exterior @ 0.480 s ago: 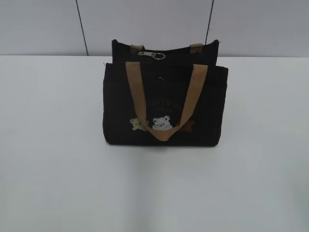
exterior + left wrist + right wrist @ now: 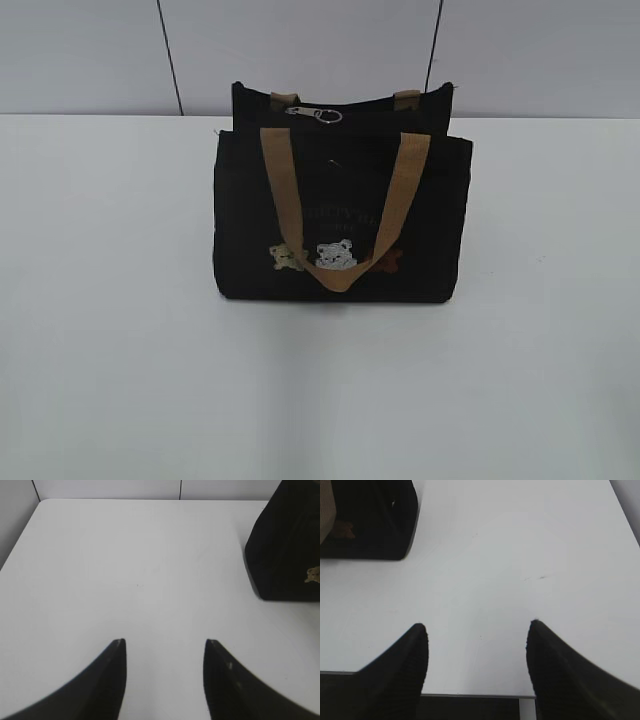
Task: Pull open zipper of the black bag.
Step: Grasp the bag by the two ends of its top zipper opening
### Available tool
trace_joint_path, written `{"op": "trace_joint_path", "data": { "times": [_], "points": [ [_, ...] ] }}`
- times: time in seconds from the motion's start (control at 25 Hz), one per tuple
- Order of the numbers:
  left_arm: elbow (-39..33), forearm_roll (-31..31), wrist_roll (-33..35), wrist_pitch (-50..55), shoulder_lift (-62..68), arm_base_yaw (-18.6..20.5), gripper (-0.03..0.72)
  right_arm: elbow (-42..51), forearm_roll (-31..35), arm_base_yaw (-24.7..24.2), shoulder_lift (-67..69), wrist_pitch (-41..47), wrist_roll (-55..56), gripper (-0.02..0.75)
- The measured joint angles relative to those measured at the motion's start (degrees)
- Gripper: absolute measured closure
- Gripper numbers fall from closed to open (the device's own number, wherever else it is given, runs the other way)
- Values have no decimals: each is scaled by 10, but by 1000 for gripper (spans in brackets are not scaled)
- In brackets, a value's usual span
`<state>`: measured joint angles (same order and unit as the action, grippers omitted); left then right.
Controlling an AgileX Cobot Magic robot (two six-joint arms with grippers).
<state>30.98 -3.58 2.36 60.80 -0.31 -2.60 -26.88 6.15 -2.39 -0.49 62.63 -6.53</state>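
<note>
One black bag (image 2: pixel 340 215), two tan handles (image 2: pixel 340 200), one zipper (image 2: pixel 318 113); both tools (image 2: pixel 165 642) (image 2: pixel 477 625) apart, empty.

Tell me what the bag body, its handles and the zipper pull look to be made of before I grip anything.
Black bag: matte woven fabric, probably canvas; no sheen, soft edges.
Handles: tan webbing, flat strap that bends.
Zipper pull: silver metal by its bright glint, with a round ring.

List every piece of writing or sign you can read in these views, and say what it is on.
Faint gold lettering, two short lines, on the front of the black bag, above the bear pictures: too dim and blurred to read.
Nothing readable on the zipper, the tan handles or the white table.
</note>
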Motion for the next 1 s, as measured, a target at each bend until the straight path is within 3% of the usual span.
{"op": "trace_joint_path", "data": {
  "times": [0.52, 0.6, 0.8, 1.0],
  "points": [
    [0, 0, 0, 0, 0, 0, 316, 0, 0, 0, 0, 0, 0, 269],
    [0, 0, 0, 0, 0, 0, 295, 0, 0, 0, 0, 0, 0, 269],
    [0, 1, 0, -1, 0, 0, 165, 0, 0, 0, 0, 0, 0, 269],
    [39, -1, 0, -70, 7, 0, 143, 0, 0, 0, 0, 0, 0, 269]
  ]
}}
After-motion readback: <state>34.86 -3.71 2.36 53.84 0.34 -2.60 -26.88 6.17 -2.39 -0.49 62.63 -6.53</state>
